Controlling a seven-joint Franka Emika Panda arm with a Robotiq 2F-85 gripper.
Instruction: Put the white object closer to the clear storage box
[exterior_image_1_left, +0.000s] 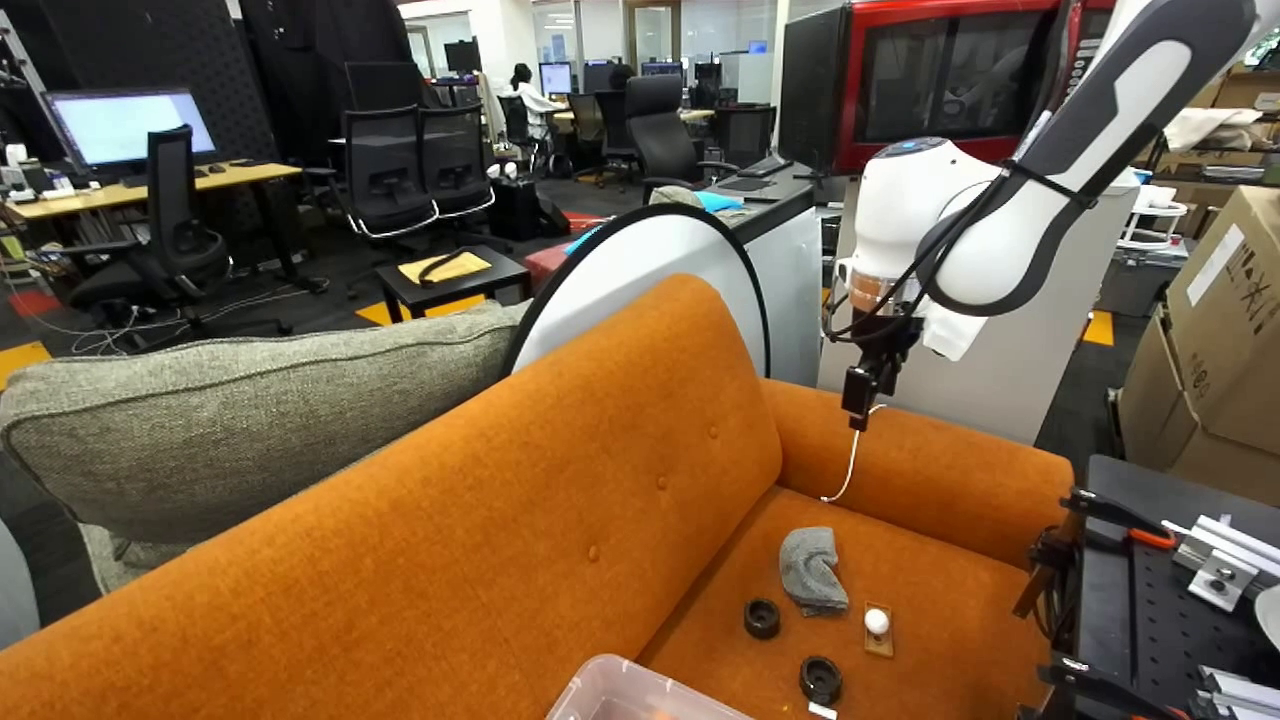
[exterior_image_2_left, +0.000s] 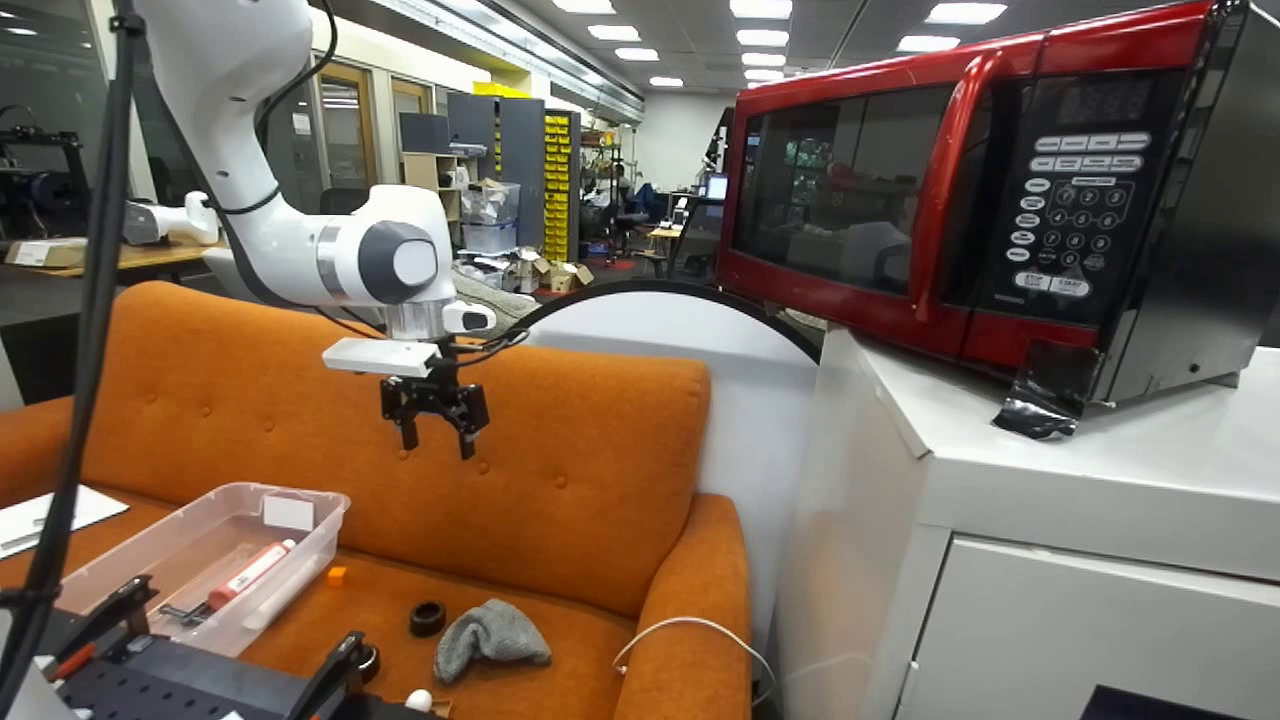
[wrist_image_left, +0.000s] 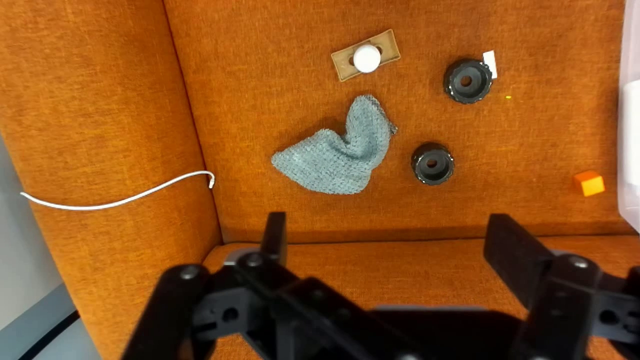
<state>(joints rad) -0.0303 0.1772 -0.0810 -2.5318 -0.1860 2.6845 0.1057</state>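
We seem to be at the approach: our gripper (exterior_image_2_left: 438, 447) hangs above the sofa (exterior_image_2_left: 580, 520), jaws wide apart, nothing between them. Next we should move it over the white object (wrist_image_left: 367, 58), line up, then lower without knocking the cloth (wrist_image_left: 345, 167). The white object, round and smooth-looking, sits on a tan tray (wrist_image_left: 390, 46) near that cloth, well apart from the box (exterior_image_2_left: 322, 545) it must go toward.

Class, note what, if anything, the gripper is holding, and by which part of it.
Nothing is held: the gripper stands open with nothing between its jaws, and the white object rests on a small tan tray.
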